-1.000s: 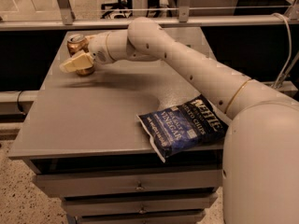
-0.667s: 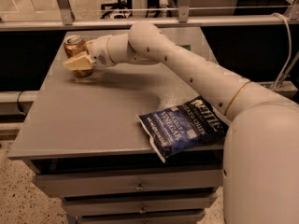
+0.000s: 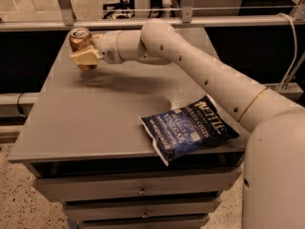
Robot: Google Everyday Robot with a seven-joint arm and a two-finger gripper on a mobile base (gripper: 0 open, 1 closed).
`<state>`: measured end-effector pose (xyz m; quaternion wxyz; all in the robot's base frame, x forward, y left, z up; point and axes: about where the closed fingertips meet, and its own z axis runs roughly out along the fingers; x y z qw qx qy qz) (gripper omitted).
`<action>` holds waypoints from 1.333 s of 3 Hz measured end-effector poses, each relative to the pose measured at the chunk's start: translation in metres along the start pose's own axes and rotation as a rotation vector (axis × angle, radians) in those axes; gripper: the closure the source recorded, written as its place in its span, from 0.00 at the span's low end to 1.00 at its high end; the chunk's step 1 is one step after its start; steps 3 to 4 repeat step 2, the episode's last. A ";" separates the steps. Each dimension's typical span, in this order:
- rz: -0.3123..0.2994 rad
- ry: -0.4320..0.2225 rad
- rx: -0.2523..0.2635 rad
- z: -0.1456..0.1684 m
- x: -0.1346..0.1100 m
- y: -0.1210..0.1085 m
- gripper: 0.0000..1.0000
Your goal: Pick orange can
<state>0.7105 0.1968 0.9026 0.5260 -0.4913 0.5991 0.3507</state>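
A grey bench (image 3: 95, 118) is shown from above, with a robot arm (image 3: 190, 61) stretched across it to the far left corner. There the orange can (image 3: 79, 38) is held upright in the pincer (image 3: 83, 50), which is clenched around the can's lower half, the silver top showing above. A shadow underneath suggests the can is raised just off the surface. The grasp seems made; a steady upward lift is called for next. A blue crisp bag (image 3: 188, 130) lies well apart, near the front edge.
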 end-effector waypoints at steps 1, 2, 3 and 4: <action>-0.039 -0.076 -0.007 -0.021 -0.035 0.002 1.00; -0.046 -0.085 -0.010 -0.022 -0.039 0.003 1.00; -0.046 -0.085 -0.010 -0.022 -0.039 0.003 1.00; -0.046 -0.085 -0.010 -0.022 -0.039 0.003 1.00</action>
